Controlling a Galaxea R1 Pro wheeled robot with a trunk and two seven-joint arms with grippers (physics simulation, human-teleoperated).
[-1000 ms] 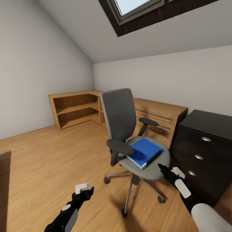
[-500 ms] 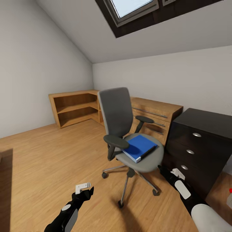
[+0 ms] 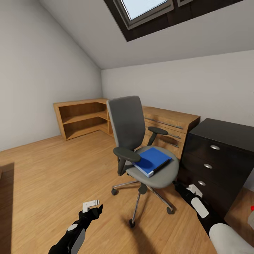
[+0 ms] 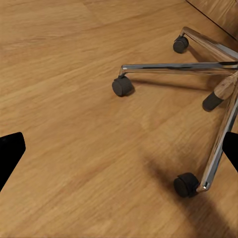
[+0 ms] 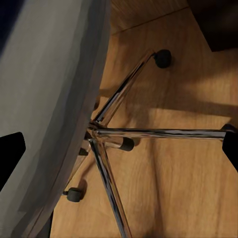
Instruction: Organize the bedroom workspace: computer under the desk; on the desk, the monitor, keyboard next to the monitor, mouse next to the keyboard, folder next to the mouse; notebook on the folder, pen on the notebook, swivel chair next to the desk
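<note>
The swivel chair [image 3: 127, 123], with grey seat and back and dark armrests, stands on the wood floor in the middle of the head view. Flat on its seat lies the bright blue folder [image 3: 151, 160]. My left gripper [image 3: 94, 207] hangs open low over the floor, left of the chair; its wrist view shows the chrome base [image 4: 218, 67] and casters. My right gripper [image 3: 176, 184] is open just below the seat's right edge, close to the grey seat [image 5: 44, 99] and chrome legs [image 5: 163, 133]. Nothing is between the fingers of either gripper.
A dark three-drawer unit [image 3: 215, 158] stands right of the chair, close to my right arm. Behind the chair are a light-wood dresser [image 3: 173, 123] and an open corner shelf [image 3: 79, 118]. A dark patch [image 3: 5, 190] shows at the left edge. Open floor lies to the left.
The whole view shifted during the first half second, so the camera moved and more of the drawer unit shows. Since then nothing has changed. Both arms kept their pose.
</note>
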